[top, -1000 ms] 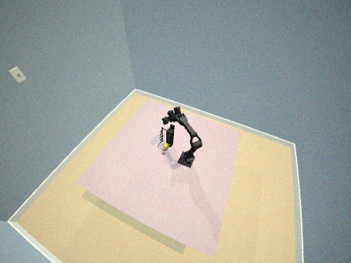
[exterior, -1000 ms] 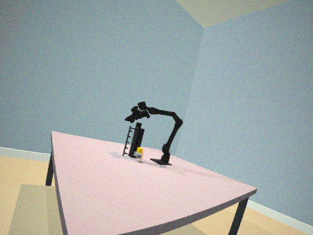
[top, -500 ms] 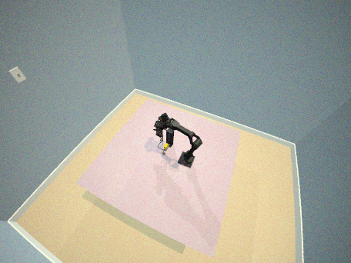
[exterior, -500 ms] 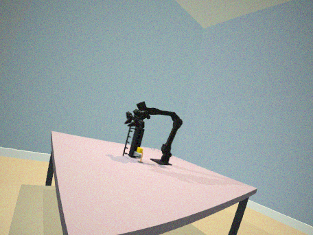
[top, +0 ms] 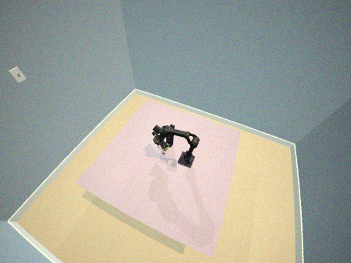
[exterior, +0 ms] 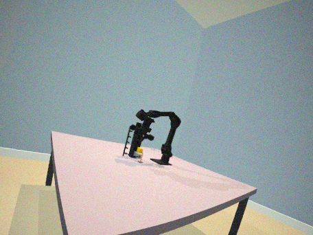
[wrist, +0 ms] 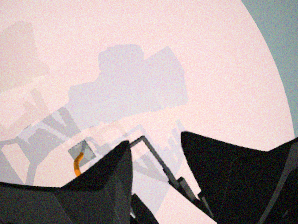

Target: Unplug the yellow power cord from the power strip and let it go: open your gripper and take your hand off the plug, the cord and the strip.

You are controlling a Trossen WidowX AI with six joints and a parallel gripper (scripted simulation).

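The gripper [exterior: 141,139] hangs part-open, holding nothing, beside the upper part of the upright power strip [exterior: 128,144] on the pink table [exterior: 103,192]. The yellow plug [exterior: 139,150] sits low on the strip's right side, directly below the fingers; its cord [exterior: 141,158] drops to the table.
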